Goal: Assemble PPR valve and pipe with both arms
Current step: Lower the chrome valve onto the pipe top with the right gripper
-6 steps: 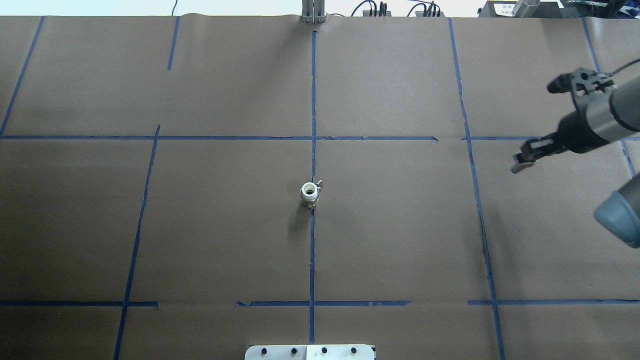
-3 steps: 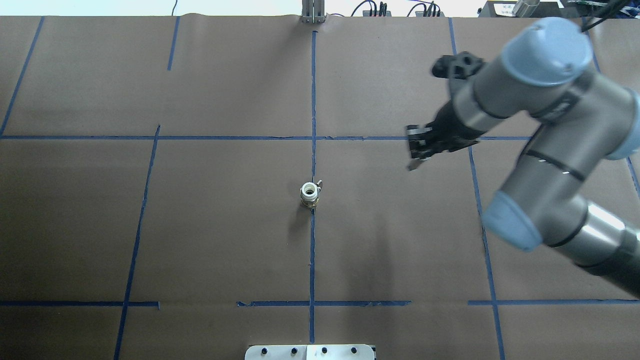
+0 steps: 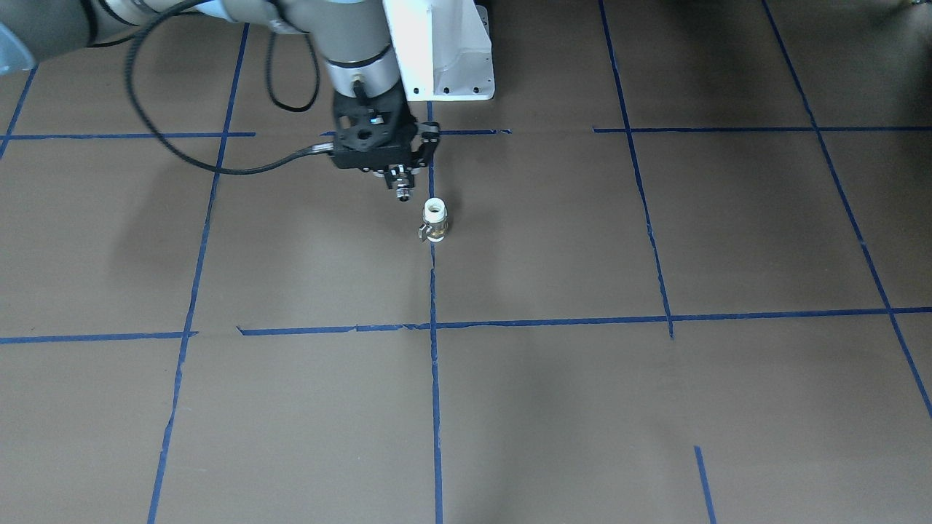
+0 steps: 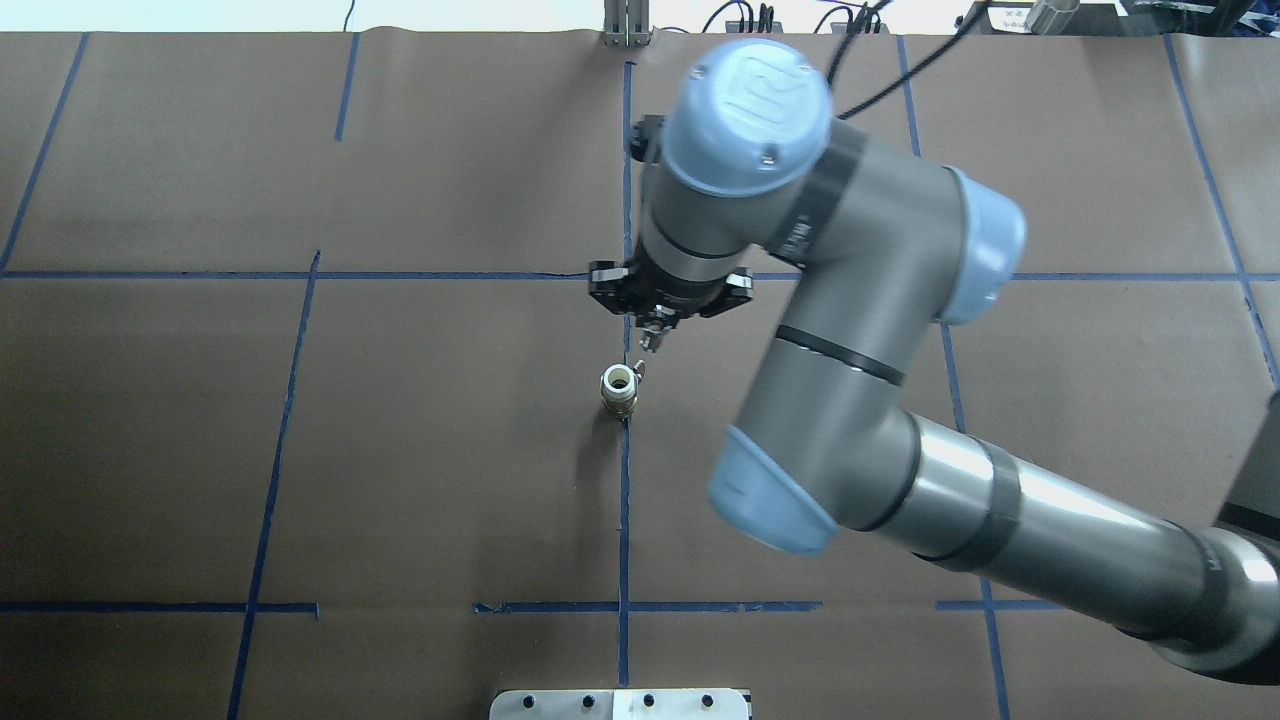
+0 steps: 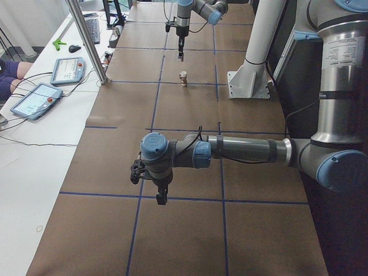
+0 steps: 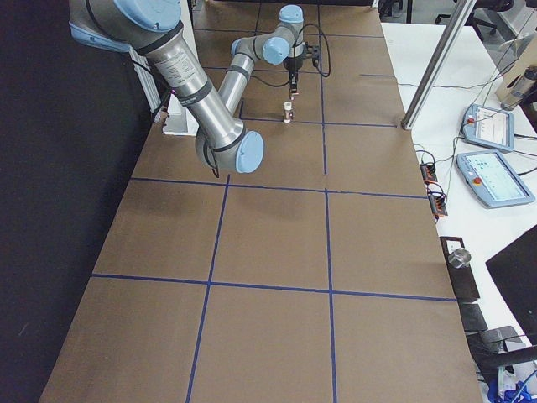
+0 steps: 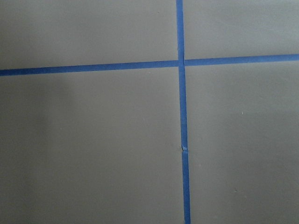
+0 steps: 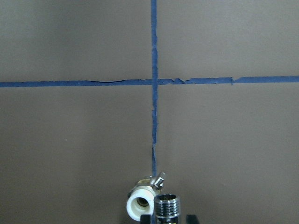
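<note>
Over the table [image 4: 300,480], the right arm [image 4: 850,330] reaches centre; the left arm [image 5: 247,150] hangs well apart, and whether the left gripper [image 5: 161,198] is spread cannot be told. The right gripper [image 4: 655,328] hovers above and slightly right of the valve [image 4: 619,386], upright on the tape [image 4: 624,500], bore up, and pinches the pipe [image 8: 167,207], threaded end down.

In the right wrist view the bottom edge crops the pipe [image 8: 167,206] and, seemingly, the PPR valve [image 8: 140,204].
</note>
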You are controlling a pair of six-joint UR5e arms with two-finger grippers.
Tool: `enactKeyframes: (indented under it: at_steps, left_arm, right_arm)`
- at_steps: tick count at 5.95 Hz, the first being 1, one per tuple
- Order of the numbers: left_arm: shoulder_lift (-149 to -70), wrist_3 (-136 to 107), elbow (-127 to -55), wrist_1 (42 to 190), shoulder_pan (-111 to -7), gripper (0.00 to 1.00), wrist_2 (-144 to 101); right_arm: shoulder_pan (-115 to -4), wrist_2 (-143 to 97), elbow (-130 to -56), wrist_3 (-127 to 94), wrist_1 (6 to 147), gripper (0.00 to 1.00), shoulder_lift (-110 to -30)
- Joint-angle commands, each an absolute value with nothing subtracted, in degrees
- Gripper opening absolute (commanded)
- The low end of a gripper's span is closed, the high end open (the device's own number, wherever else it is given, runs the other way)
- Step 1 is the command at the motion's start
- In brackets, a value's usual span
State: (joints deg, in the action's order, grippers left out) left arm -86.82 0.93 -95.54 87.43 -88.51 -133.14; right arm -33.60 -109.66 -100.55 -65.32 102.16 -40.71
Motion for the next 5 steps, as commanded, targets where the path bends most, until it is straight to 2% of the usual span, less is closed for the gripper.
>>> enactKeyframes:
  at_steps: [1,5]
  left_arm:
    - [-86.9,0.5,-95.5,87.5,-88.5,1.00,-133.2]
    - [-86.9,0.5,-95.5,87.5,-88.5,1.00,-133.2]
  right_arm:
    - [-32.5,-107.9,-95.7,-49.3,102.7,0.00,-37.1]
    - [-29.0,-106.8,-95.1,-48.3,102.8,0.00,-38.4]
